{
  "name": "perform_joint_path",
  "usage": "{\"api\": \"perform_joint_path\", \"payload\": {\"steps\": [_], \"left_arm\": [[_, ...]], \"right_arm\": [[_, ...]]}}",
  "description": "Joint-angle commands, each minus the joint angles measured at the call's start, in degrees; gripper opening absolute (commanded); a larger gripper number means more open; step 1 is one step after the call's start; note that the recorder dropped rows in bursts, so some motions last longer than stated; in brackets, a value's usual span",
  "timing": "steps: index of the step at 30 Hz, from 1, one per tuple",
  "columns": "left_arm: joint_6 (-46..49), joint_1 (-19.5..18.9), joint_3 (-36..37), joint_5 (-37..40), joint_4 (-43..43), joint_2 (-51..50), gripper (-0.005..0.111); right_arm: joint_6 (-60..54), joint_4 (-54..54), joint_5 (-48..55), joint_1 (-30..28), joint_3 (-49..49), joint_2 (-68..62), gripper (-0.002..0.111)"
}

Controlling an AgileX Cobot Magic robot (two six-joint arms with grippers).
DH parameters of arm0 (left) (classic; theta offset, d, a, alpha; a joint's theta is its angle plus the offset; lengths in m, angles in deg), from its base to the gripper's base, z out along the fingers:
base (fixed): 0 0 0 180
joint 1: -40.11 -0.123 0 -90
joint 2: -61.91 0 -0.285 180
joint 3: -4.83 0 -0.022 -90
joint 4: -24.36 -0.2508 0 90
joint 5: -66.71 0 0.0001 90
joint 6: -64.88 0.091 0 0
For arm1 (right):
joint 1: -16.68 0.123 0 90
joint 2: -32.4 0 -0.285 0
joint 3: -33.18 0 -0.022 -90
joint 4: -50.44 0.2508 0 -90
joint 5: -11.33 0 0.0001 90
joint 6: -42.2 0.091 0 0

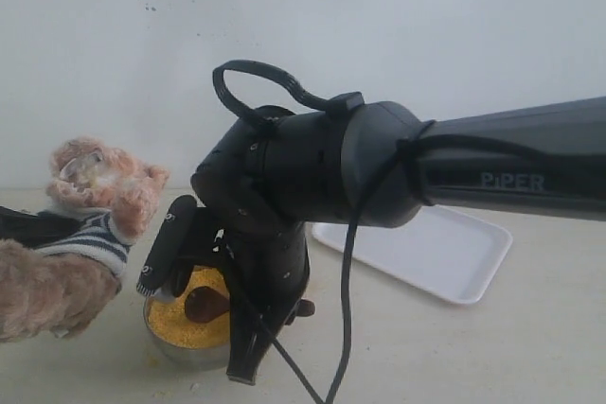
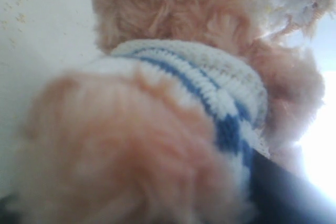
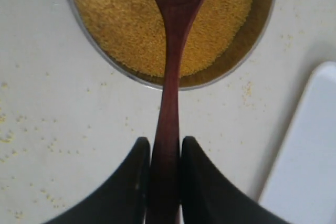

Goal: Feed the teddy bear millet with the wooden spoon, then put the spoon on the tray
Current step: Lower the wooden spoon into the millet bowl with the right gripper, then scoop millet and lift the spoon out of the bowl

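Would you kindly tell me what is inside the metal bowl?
Yellow millet fills the metal bowl; the wooden spoon, held by the right gripper, has its oval end over it. The grains hide the bowl's bottom.

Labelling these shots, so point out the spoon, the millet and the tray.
spoon (image 3: 167,103): right wrist view, mid-handle.
millet (image 3: 115,19): right wrist view, grains beside the spoon's bowl.
tray (image 1: 445,253): exterior view, bare middle.

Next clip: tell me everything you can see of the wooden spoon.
The wooden spoon is smooth, dark reddish-brown wood with an oval bowl and thin straight handle. The right gripper clamps the handle between its black fingers. The spoon's bowl sits over the millet inside the metal bowl, at or in the grains; whether it is loaded is unclear.
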Motion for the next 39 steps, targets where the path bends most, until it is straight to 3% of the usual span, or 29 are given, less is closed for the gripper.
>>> {"api": "perform_joint_path", "payload": {"steps": [1,29,39], "left_arm": [[-0.5,-0.1,-0.3,2.2,1.1,0.3,0.004],[0.7,-0.1,-0.3,2.2,1.1,0.3,0.004],[1.1,-0.1,-0.3,2.2,1.1,0.3,0.004]], "right_arm": [[-2.3,5.2,0.0,0.1,0.3,0.2,0.000],[10.1,4.7,1.9,0.1,0.3,0.2,0.000],[12.5,3.9,-1.7,-0.4,0.3,1.4,0.000]]}}
